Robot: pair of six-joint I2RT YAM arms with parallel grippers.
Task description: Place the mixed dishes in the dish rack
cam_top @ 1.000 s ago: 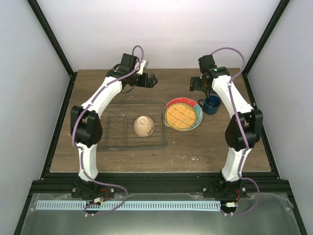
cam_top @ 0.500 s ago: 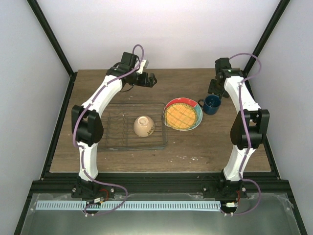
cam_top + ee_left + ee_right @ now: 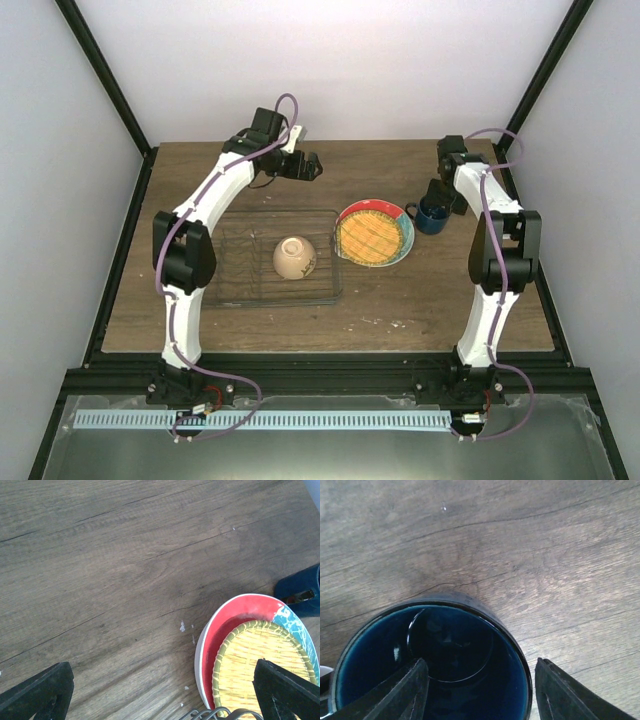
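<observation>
A dark blue mug (image 3: 431, 214) (image 3: 465, 645) stands upright on the table, right of the stacked plates. My right gripper (image 3: 439, 194) (image 3: 481, 662) hangs over it, open, one finger inside the mug and the other outside its right wall, with a sliver of wood showing between. The yellow-orange grid plate (image 3: 372, 235) (image 3: 260, 655) lies on the red plate (image 3: 347, 213) (image 3: 235, 625), which has a pale rim (image 3: 199, 665) under it. A cream bowl (image 3: 294, 257) sits upside down in the wire dish rack (image 3: 240, 270). My left gripper (image 3: 306, 166) (image 3: 162, 664) is open over bare wood behind the rack.
The rack's wire corner (image 3: 220, 713) shows just under the left gripper, touching the plate stack's edge. Black frame rails (image 3: 150, 170) border the wooden table (image 3: 400, 300) on both sides. The mug's handle points toward the plates.
The right arm swung right and toward me, and its gripper narrowed and settled over the mug's rim. The left arm, bowl, plates and rack stay where they were.
</observation>
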